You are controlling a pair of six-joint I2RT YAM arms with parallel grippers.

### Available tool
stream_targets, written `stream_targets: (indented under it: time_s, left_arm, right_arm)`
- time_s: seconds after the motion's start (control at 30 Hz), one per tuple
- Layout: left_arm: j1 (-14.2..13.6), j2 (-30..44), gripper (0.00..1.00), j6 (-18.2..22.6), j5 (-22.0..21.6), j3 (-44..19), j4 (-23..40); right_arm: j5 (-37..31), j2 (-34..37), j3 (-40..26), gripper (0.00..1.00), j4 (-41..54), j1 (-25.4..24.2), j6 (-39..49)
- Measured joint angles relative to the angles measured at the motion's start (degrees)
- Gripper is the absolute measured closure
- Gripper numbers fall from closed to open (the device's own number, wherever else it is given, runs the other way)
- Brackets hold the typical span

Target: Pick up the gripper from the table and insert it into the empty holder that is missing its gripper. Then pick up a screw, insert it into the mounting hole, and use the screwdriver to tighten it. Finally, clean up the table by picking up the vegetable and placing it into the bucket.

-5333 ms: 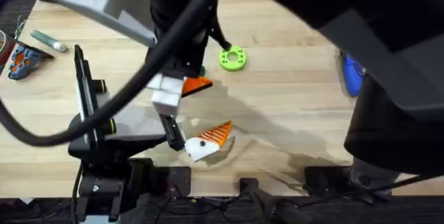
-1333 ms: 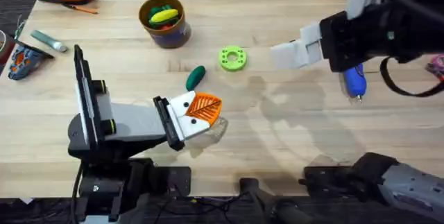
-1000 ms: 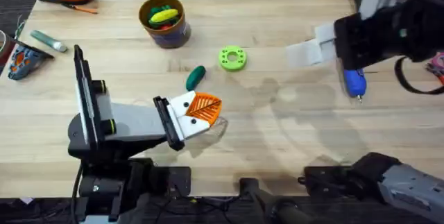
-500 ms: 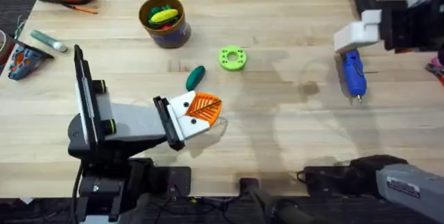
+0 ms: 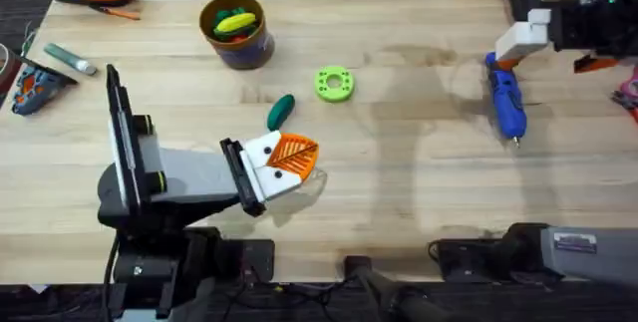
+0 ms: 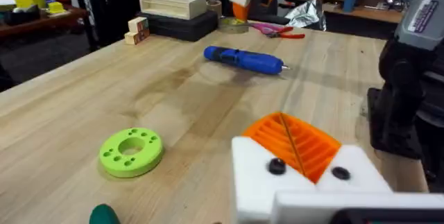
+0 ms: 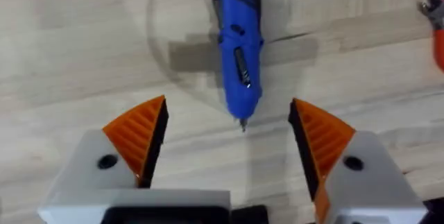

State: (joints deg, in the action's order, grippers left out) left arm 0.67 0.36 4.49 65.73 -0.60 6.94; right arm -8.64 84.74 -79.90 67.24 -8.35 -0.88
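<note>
Over the last several seconds we watched the right gripper point(image 7: 225, 148) swing away from the middle of the table toward the far right edge, and it now hangs above the screwdriver point(image 5: 506, 101) with its orange-padded fingers point(image 7: 139, 137) spread wide and nothing between them. We read this as the approach for the tightening step: the orange gripper point(image 5: 294, 153) already sits seated in the white holder point(image 5: 261, 167) of the left arm, so the insertion part looks done, though we cannot tell whether a screw is in its hole. The screwdriver lies flat on the wood at the right side, well apart from the green ring point(image 5: 334, 84). Its long axis runs roughly front to back, metal tip pointing toward the arms' bases. The left gripper point(image 6: 302, 158) rests closed, holding nothing.
</note>
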Motion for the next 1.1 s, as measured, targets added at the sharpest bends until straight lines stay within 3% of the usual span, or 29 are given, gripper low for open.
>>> stream_targets:
  time_s: [0.17, 0.47, 1.1]
  left_arm:
    - [0.00, 0.00, 0.987, 0.00, 0.00, 0.00, 0.00]
    - [0.00, 0.00, 0.987, 0.00, 0.00, 0.00, 0.00]
    - [0.00, 0.00, 0.987, 0.00, 0.00, 0.00, -0.01]
  right_arm:
    - [0.13, 5.14, 0.00, 0.007, -3.87, -3.24, 3.60]
    - [-0.41, 14.26, -0.15, 0.011, -6.94, -3.40, 8.73]
    - [-1.90, 22.80, -0.68, 0.009, -12.43, -3.40, 10.84]
